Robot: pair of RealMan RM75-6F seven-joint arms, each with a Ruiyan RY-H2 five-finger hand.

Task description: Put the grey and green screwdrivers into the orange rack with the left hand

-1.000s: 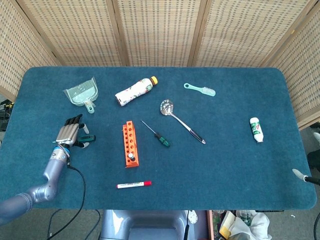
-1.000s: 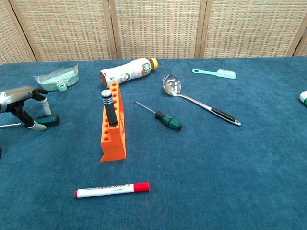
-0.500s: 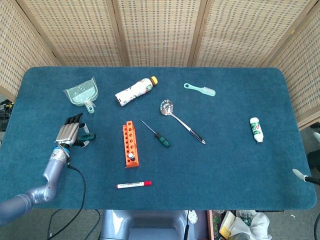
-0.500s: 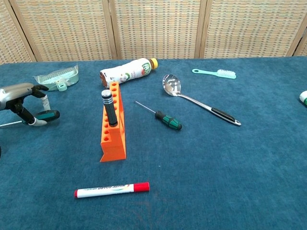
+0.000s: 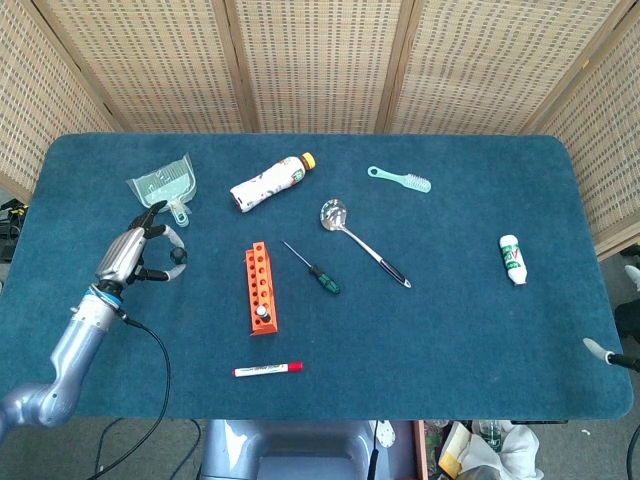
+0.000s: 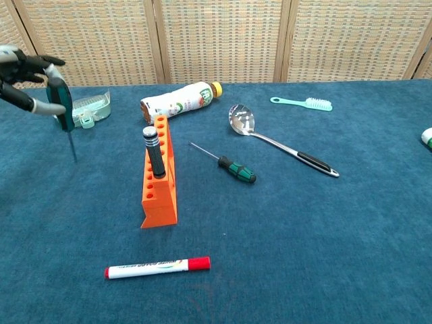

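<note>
Green screwdriver (image 6: 65, 106) is hanging in the left hand (image 6: 25, 79), which is pinching its handle up off the table (image 5: 450, 330), the handle upright and the thin shaft pointing down at the cloth. In the head view the same left hand (image 5: 128, 255) is showing only the dark butt of the handle (image 5: 178, 256) between its fingers. Just beyond the hand, a pale green dustpan (image 5: 165, 186) is lying flat. Off to the hand's right, the orange rack (image 6: 158, 172) is standing on the table, well apart from the held tool, and the grey screwdriver (image 6: 153, 152) is sitting upright in one of its near holes. Further right of the rack, a second green-handled screwdriver (image 6: 228, 164) is lying flat on the cloth, touching nothing. Nearer the robot than the rack, a red-capped marker (image 6: 156, 267) is lying on its side. The right hand is staying out of the chest view, with only its fingers showing at the right edge of the head view.
</note>
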